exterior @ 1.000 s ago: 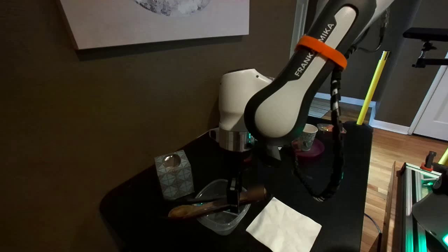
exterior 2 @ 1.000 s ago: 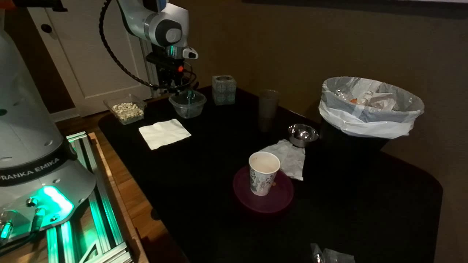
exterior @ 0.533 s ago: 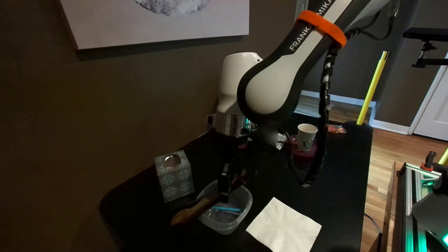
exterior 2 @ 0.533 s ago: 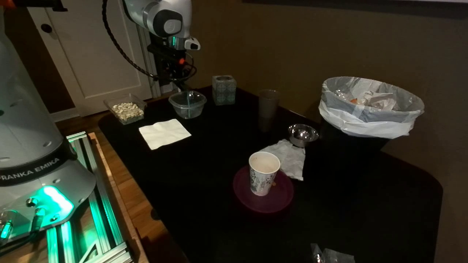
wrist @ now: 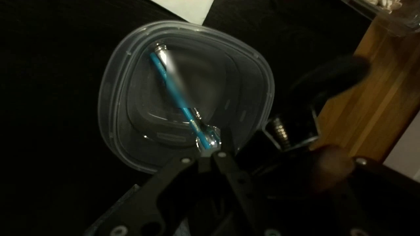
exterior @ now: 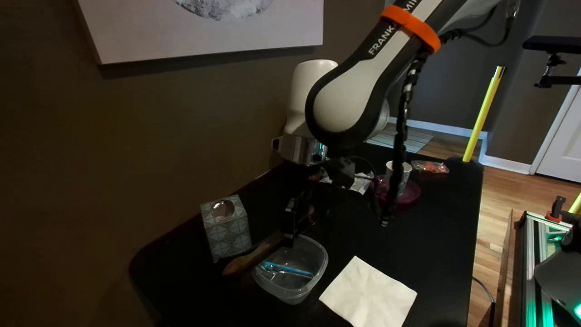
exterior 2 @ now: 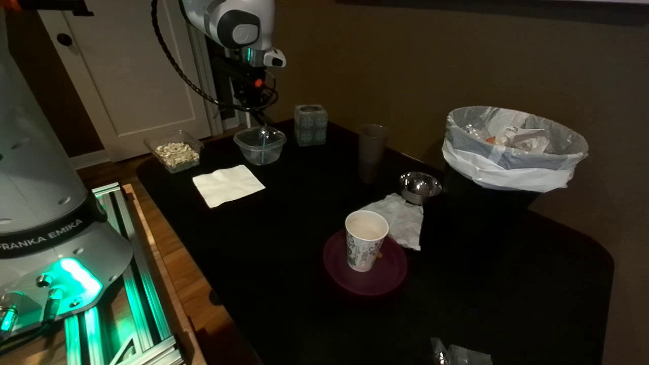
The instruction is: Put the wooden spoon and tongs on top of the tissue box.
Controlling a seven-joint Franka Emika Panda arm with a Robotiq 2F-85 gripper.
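My gripper is shut around the long brown wooden spoon and holds it above the table's far end, handle up and head hanging low at the container's left side. In the wrist view my gripper also has a black, silver-edged piece between its fingers. This looks like the tongs, with a blurred dark rounded tip reaching right. A blurred brown patch there may be the spoon. The patterned grey tissue box stands upright left of the gripper; it also shows in an exterior view and at the bottom of the wrist view.
A clear container holding a blue stick and something shiny stands under the gripper. A white napkin lies beside it. A tub of nuts, a tall cup, a steel bowl and a paper cup also stand around.
My gripper has risen and moved back towards the wall with the spoon in it. The spoon has swung to a steeper tilt. The blue stick in the container shows more clearly.
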